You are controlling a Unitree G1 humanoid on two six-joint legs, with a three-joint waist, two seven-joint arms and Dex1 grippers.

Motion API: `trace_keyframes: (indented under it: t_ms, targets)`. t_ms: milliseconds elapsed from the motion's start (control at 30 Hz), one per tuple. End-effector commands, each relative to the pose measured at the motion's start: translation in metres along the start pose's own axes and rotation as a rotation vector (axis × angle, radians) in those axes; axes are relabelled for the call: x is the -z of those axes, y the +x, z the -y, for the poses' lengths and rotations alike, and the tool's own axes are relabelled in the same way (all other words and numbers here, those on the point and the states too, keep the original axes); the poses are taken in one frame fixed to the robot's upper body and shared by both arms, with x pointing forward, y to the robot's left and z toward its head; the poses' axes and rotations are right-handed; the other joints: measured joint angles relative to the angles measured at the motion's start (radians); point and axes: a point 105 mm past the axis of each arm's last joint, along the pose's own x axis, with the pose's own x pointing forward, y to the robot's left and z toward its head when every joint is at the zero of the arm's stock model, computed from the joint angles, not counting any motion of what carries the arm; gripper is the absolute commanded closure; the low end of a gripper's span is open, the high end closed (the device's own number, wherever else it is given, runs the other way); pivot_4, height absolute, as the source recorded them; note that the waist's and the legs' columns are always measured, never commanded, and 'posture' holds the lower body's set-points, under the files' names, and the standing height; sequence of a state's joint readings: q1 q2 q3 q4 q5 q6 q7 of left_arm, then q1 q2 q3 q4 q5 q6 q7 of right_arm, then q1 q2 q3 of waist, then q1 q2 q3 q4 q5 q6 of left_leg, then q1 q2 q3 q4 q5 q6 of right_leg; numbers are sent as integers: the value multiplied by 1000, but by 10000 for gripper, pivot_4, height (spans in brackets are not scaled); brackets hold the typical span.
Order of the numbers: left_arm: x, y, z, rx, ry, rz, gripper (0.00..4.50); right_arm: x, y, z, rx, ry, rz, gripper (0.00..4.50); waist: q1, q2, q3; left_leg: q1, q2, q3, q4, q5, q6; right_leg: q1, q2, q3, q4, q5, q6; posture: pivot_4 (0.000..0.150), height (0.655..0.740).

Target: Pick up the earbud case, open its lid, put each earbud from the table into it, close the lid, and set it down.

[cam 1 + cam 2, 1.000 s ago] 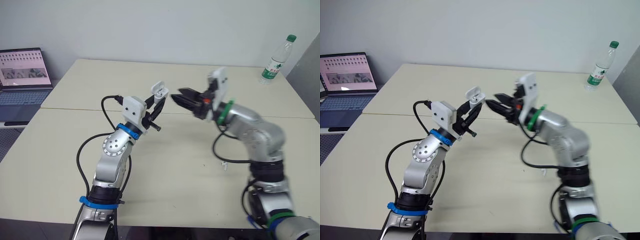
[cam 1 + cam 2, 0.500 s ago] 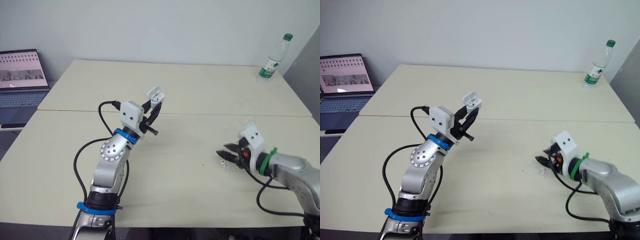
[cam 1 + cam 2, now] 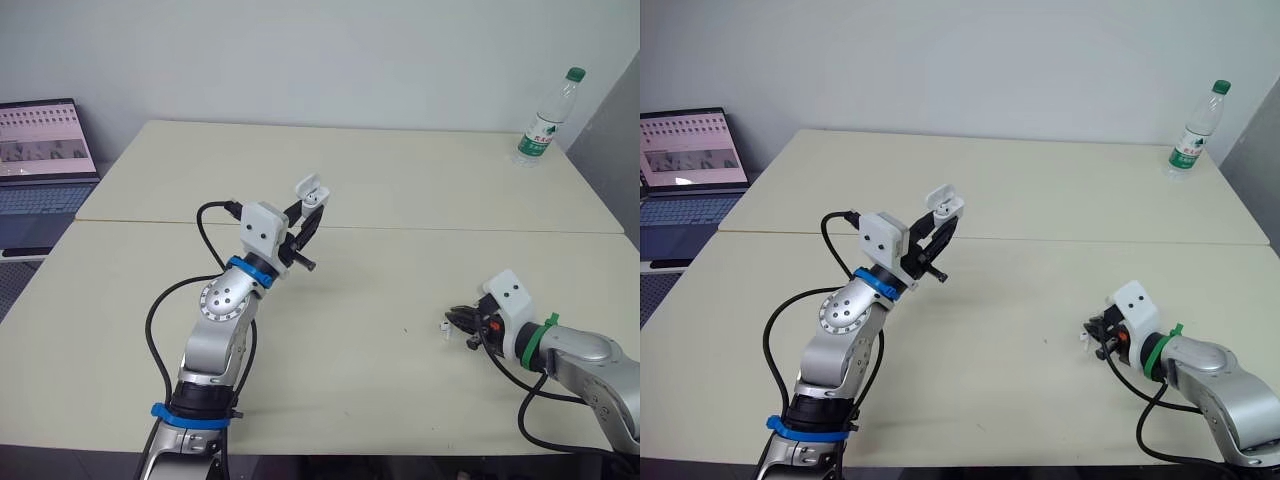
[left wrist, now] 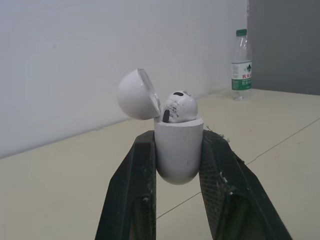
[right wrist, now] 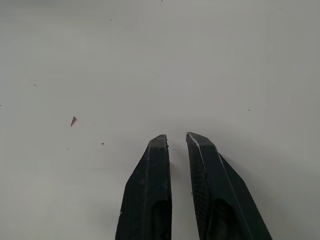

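The left gripper (image 4: 178,139) clamps the open earbud case (image 4: 178,157) aloft, with one earbud (image 4: 180,106) seated. The right gripper (image 5: 178,138) is low over the table (image 3: 400,200), its fingers nearly together and empty. The second earbud (image 3: 447,326) lies just beside it and probably needs pinching next.

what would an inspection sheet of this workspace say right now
surface: pale table with a seam across it
job's things: earbud case held up, lid open, one earbud seated in it; second earbud lying on the table
clutter: water bottle upright at the far right corner
grippers: left claw shut on the earbud case; right claw low at the table beside the second earbud
cables: black cable on left arm; black cable on right arm
surroundings: open laptop off the table's left, plain wall behind
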State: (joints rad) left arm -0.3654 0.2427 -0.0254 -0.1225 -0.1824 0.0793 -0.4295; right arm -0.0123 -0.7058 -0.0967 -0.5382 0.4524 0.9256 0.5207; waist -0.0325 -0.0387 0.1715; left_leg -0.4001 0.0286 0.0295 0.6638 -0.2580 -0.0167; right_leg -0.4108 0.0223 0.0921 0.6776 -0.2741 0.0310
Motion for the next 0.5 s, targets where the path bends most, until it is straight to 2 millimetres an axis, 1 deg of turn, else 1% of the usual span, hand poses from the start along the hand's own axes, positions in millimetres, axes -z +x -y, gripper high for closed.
trace_keyframes:
  t_ms: [33,67,267,367,500]
  targets:
    - [-20,1,1,12,30,68,37030,-12,-6,-3,5,-32,36,26105,0,0,0,0,0,0,0,0,0,0,0,0,0,0,0,1500,7400]
    - [-20,0,1,12,30,67,37030,-12,-6,-4,0,-27,34,23032,0,0,0,0,0,0,0,0,0,0,0,0,0,0,0,1500,7400]
    - [-20,0,2,10,29,65,37030,-5,-7,-13,-30,-15,-12,23032,0,0,0,0,0,0,0,0,0,0,0,0,0,0,0,1500,7400]
    - [-19,0,2,10,29,62,37030,2,-5,-13,-29,-21,-48,23032,0,0,0,0,0,0,0,0,0,0,0,0,0,0,0,1500,7400]
    - [-19,0,2,11,31,61,37030,5,2,-12,-22,-38,-61,23032,0,0,0,0,0,0,0,0,0,0,0,0,0,0,0,1500,7400]
